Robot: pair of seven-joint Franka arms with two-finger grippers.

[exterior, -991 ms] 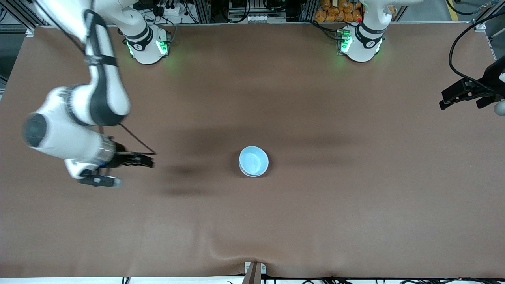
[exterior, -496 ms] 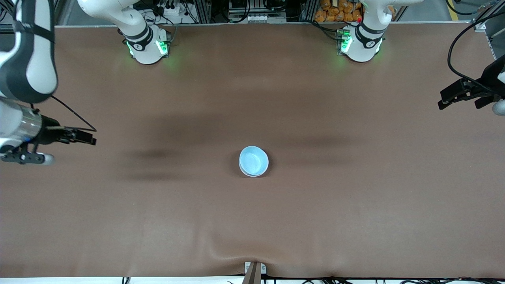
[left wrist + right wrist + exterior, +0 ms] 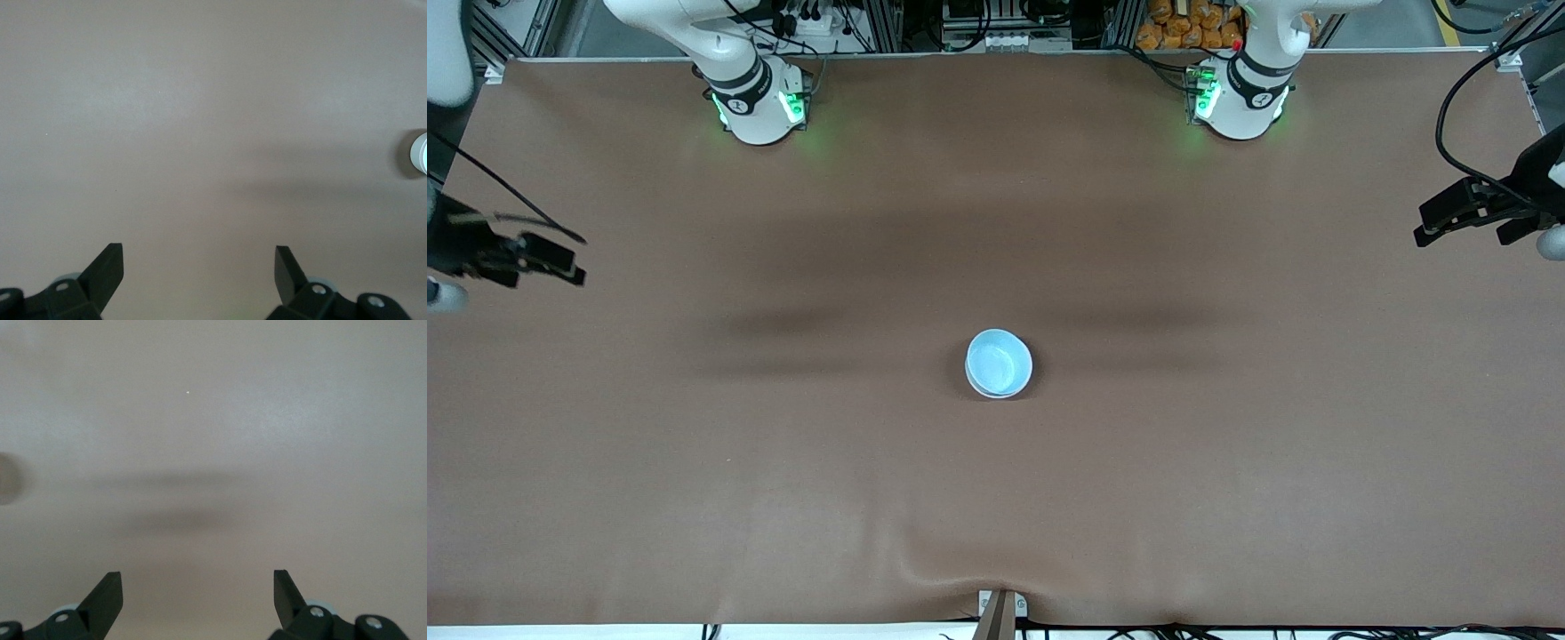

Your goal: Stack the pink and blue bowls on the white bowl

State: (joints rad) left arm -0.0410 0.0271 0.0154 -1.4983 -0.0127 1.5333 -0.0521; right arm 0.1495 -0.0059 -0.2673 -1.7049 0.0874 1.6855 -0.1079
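The light blue bowl [image 3: 999,361] stands upright at the table's middle. A thin pale rim shows under its edge nearer the camera, so it seems to sit in another bowl. No pink bowl shows, and no white bowl shows apart from that rim. The stack also appears at the edge of the left wrist view [image 3: 420,152]. My right gripper [image 3: 574,267] is open and empty over the right arm's end of the table, and open in its wrist view [image 3: 198,583]. My left gripper [image 3: 1423,224] waits open and empty over the left arm's end, and open in its wrist view [image 3: 199,257].
The brown table cover [image 3: 996,498] has a raised wrinkle at its front edge near a small bracket [image 3: 998,612]. The two arm bases [image 3: 758,102] [image 3: 1240,93] stand along the edge farthest from the camera.
My right gripper has swung away from the bowl toward the right arm's end of the table. The bowl and my left gripper have not moved.
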